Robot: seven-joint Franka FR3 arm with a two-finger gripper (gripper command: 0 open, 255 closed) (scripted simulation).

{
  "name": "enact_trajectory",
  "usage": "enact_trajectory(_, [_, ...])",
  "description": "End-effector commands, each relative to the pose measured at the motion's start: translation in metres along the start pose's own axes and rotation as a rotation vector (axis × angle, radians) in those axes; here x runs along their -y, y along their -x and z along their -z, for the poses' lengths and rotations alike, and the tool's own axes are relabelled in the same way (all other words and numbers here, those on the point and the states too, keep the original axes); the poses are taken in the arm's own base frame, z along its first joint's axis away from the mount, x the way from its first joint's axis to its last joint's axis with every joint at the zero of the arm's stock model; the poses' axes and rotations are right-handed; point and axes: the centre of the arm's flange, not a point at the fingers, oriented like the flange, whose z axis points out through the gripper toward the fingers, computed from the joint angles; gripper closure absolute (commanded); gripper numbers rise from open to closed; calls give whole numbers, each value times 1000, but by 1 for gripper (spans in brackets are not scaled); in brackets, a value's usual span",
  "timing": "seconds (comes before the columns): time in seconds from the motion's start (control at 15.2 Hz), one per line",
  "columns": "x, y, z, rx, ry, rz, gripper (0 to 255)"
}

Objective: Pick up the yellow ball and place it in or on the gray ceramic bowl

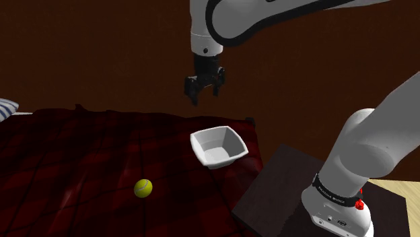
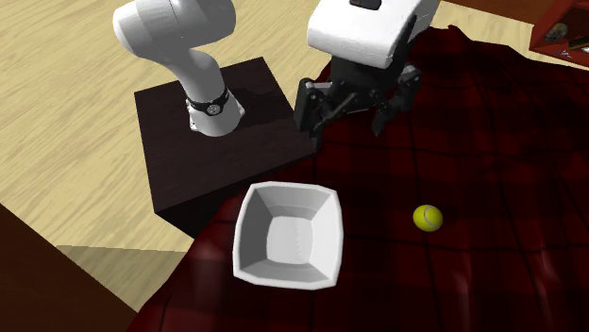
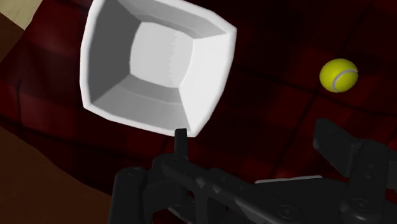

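We see a small yellow tennis ball [image 1: 143,188] [image 2: 428,218] [image 3: 338,75], with a pale curved seam, lying on a dark red checked cloth [image 1: 81,155] [image 2: 491,141]. The cloth is soft and creased and lies in shallow folds. Near the ball, but apart from it, stands a plain white, squarish bowl [image 1: 229,145] [image 2: 247,236] [image 3: 210,70] with rounded corners, smooth sloping walls and a flat bottom. It is upright and holds nothing.

The all-black gripper [image 1: 204,86] [image 2: 354,118] [image 3: 257,149] hangs in the air above the cloth. Its fingers [image 3: 181,143] are spread apart and hold nothing.

The bowl sits close to the edge of the cloth, on the side of the dark box-shaped stand [image 1: 269,195] [image 2: 189,179]. The ball has bare cloth all around it, and nothing lies between it and the bowl.

Beyond the cloth, in the shoulder view, a dark brown wall [image 1: 101,54] rises, and a striped cushion [image 1: 7,108] peeks in at that view's left edge. A pale wooden plank floor [image 2: 75,94] [image 1: 397,188] surrounds the stand.
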Motion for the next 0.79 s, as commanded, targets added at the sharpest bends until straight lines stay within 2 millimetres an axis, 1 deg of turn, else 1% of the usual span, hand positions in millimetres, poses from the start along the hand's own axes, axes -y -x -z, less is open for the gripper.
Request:
enact_trajectory(0.0, [22, -10, -18, 18, 7, -7, 0])
enact_trajectory(0.73, [128, -57, -119, 117, 52, -39, 0])
